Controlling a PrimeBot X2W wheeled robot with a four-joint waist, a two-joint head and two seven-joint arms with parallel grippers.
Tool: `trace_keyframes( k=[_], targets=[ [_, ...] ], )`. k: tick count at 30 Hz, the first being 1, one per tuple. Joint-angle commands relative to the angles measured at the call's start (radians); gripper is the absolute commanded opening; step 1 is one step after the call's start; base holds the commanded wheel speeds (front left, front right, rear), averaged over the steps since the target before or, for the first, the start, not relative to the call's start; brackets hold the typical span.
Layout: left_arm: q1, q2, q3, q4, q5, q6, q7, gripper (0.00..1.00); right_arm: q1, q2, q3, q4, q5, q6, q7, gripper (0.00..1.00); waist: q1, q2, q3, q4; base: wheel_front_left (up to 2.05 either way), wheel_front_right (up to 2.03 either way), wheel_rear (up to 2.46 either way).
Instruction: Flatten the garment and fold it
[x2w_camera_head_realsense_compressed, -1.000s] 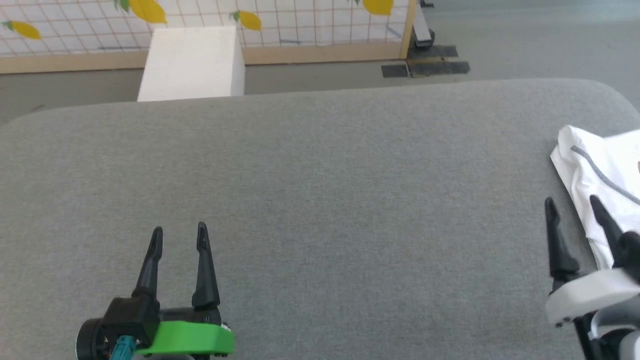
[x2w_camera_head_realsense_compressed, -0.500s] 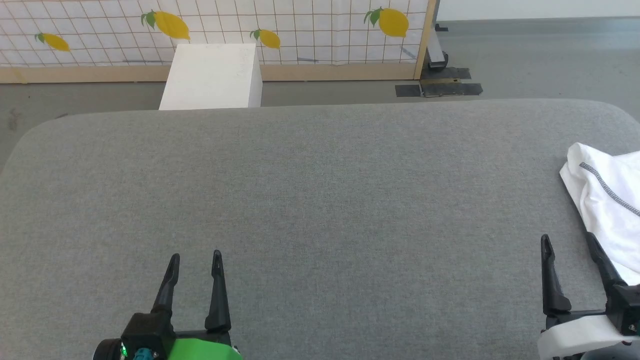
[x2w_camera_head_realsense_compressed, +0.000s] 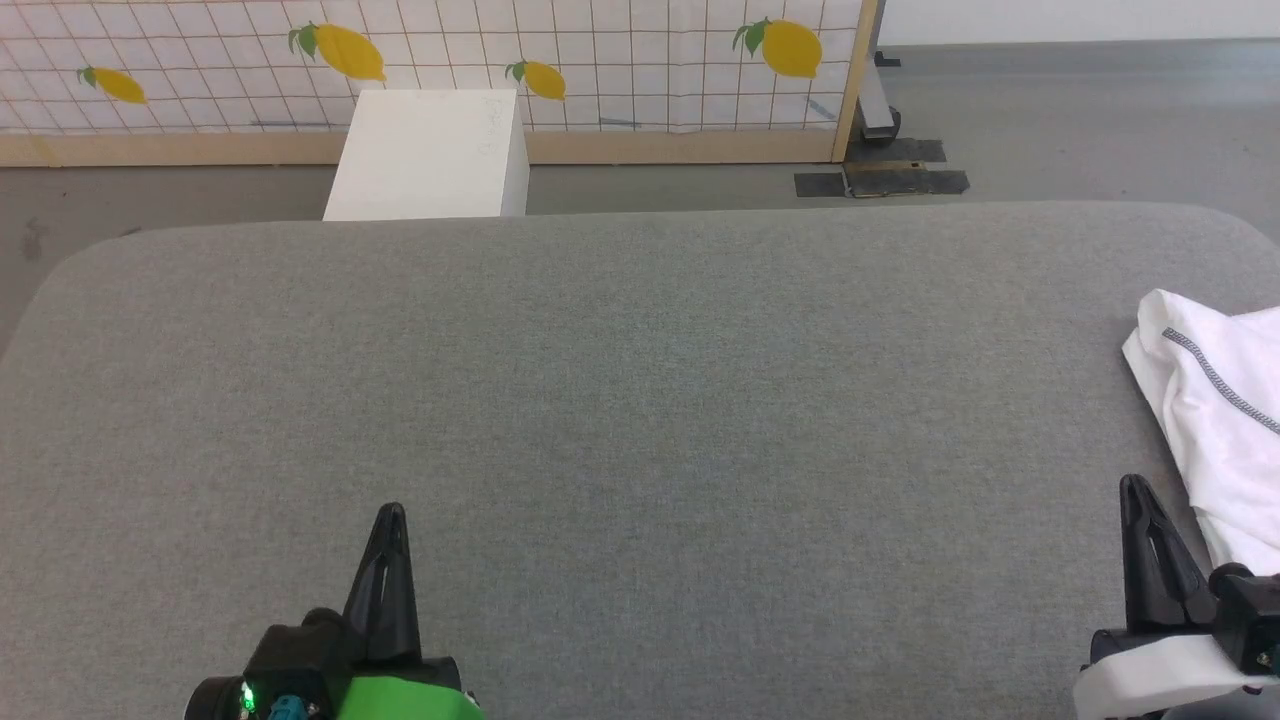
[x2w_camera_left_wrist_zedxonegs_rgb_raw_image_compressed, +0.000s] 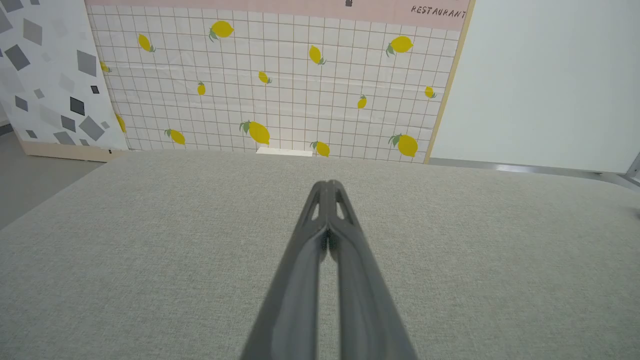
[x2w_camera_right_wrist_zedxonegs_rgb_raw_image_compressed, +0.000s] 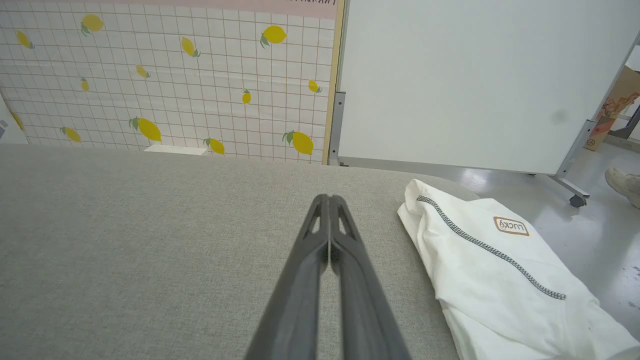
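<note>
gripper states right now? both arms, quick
Left gripper: shut, holding nothing.
Right gripper: shut, holding nothing; the garment lies beside it, ungripped.

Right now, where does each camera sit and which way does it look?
Head view: on the head, looking forward and down at the grey table; left end effector and right end effector show, shut.
Left wrist view: left wrist, along its fingers toward the lemon wall.
Right wrist view: right wrist, along its fingers, garment beside them.
Shared: both wrist views see the lemon wall.
</note>
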Motion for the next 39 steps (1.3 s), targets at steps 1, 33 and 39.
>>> trace_keyframes(
  k=[1, 33, 39],
  targets=[
    [-0.003, 0.000, 0.003, 0.001, 0.003, -0.001, 0.005, 0.00, -0.002, 0.000, 0.004, 0.000, 0.001, 0.000, 0.003, 0.00, 0.0001, 0.0000, -0.001, 0.000, 0.00, 0.00, 0.00],
    [-0.040, -0.002, 0.029, 0.018, 0.040, -0.020, 0.069, 0.00, -0.029, 0.000, 0.053, 0.001, 0.010, 0.000, 0.051, 0.00, 0.0001, 0.0000, -0.011, -0.007, 0.00, 0.00, 0.00],
    [-0.046, -0.002, 0.034, 0.022, 0.048, -0.023, 0.081, 0.00, -0.034, 0.001, 0.062, 0.001, 0.011, -0.001, 0.059, 0.00, 0.0001, 0.0000, -0.013, -0.008, 0.00, 0.00, 0.00]
  ],
)
